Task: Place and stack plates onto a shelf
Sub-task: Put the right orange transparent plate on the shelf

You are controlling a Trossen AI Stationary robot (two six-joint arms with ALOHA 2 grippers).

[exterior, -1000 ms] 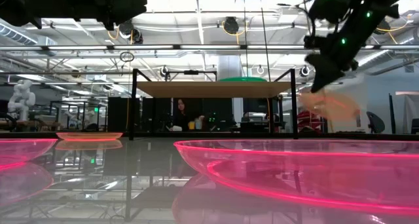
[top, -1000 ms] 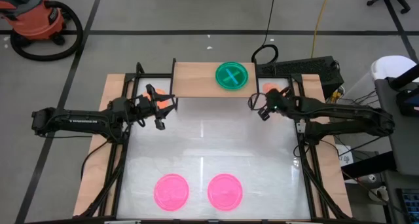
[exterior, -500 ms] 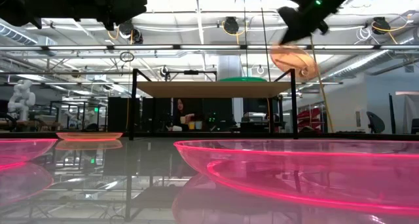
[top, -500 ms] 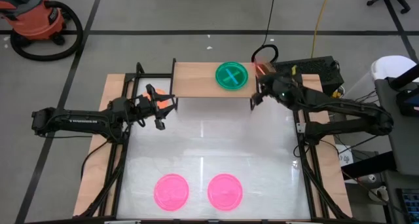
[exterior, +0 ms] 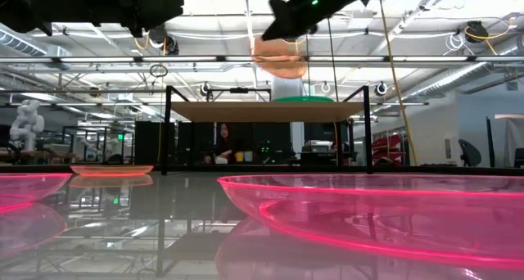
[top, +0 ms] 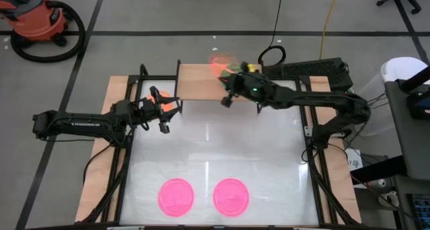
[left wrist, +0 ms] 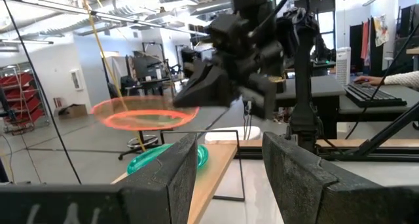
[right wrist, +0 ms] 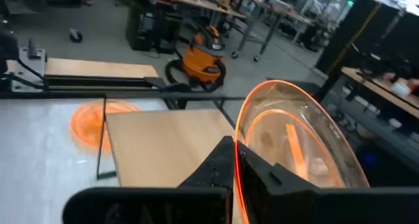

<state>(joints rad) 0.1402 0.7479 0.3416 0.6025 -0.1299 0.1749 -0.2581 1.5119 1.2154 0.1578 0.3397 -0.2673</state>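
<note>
My right gripper [top: 228, 81] is over the shelf [top: 196, 82] and is shut on an orange plate [top: 220, 61], which hovers above the wood board [exterior: 262, 110]. A green plate [exterior: 303, 99] lies on the board's right part, mostly hidden under the right arm in the high view. My left gripper [top: 168, 116] is open and waits left of the shelf, above a second orange plate [top: 155, 98] that lies flat on the table. Two pink plates [top: 175, 196] [top: 231, 196] lie flat near the table's near edge. My right gripper pinches the orange plate by its rim [right wrist: 239, 168], one finger on each face. The fingers come about level from the shelf's near right side. The plate is lifted clear above the board, roughly level in the low view [exterior: 278, 63], and sticks out beyond the fingers toward the far left.
The shelf's left half [top: 191, 81] is bare wood. Black frame rails [top: 131, 132] run along the table's left and right sides. An orange shop vacuum [top: 40, 21] stands on the floor beyond the far left corner; a keyboard [top: 306, 70] lies on a desk right of the table.
My right gripper has risen from beside the shelf's right end and swung toward the table's left, over the green plate, carrying the orange plate. The plate went from hanging tilted below board height to roughly level above the board.
</note>
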